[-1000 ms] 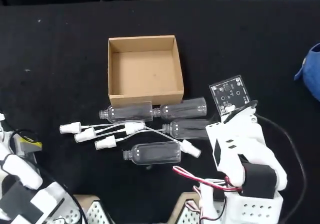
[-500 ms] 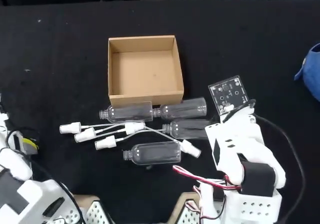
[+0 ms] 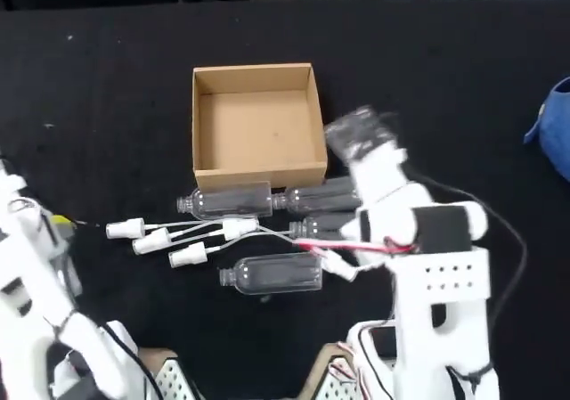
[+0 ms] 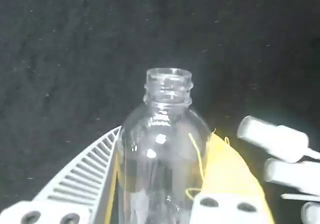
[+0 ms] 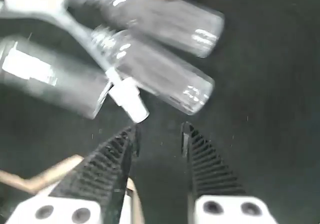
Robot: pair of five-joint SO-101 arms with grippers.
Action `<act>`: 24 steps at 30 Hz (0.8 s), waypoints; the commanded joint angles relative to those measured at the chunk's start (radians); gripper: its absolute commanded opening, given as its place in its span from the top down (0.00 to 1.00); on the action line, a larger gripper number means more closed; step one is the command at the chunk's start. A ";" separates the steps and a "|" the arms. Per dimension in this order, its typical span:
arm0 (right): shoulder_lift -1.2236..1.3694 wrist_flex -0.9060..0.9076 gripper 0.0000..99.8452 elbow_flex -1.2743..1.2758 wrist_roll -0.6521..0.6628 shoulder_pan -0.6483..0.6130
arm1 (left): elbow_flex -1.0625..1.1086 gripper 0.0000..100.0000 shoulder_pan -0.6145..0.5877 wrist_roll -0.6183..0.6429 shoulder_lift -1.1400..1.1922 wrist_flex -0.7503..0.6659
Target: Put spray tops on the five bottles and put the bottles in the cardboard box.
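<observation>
My left gripper [image 4: 161, 156] is shut on a clear bottle [image 4: 167, 109], whose open neck points away from the wrist; it sits at the table's left edge near a yellow finger [image 3: 59, 224]. Three clear bottles [image 3: 227, 201] [image 3: 272, 273] [image 5: 155, 69] lie in front of the cardboard box [image 3: 258, 170], and a further bottle [image 3: 325, 195] lies partly under the right arm [image 3: 383, 186]. Several white spray tops [image 3: 151, 239] with thin tubes lie among them. My right gripper [image 5: 159, 134] hovers open just beside one spray top [image 5: 129, 98], holding nothing.
The cardboard box stands open with nothing in it at the table's middle. A blue object [image 3: 554, 133] pokes in at the right edge. Black cloth covers the table, with free room at the back and far left.
The right arm has come down a little and shifted slightly left, beside the bottles. The left arm has lifted along the left edge.
</observation>
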 commanded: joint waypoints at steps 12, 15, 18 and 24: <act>-0.031 -0.184 0.88 0.097 -0.149 -0.500 | -0.027 0.97 -0.117 0.106 -0.064 -0.074; 0.064 -0.261 0.88 0.058 -0.212 -0.667 | -0.073 0.97 -0.199 0.061 -0.063 -0.054; 0.180 -0.353 0.88 0.035 -0.255 -0.778 | -0.111 0.97 -0.271 0.040 -0.029 -0.052; 0.386 -0.537 0.88 0.013 -0.250 -0.847 | -0.226 0.97 -0.371 0.009 0.163 -0.060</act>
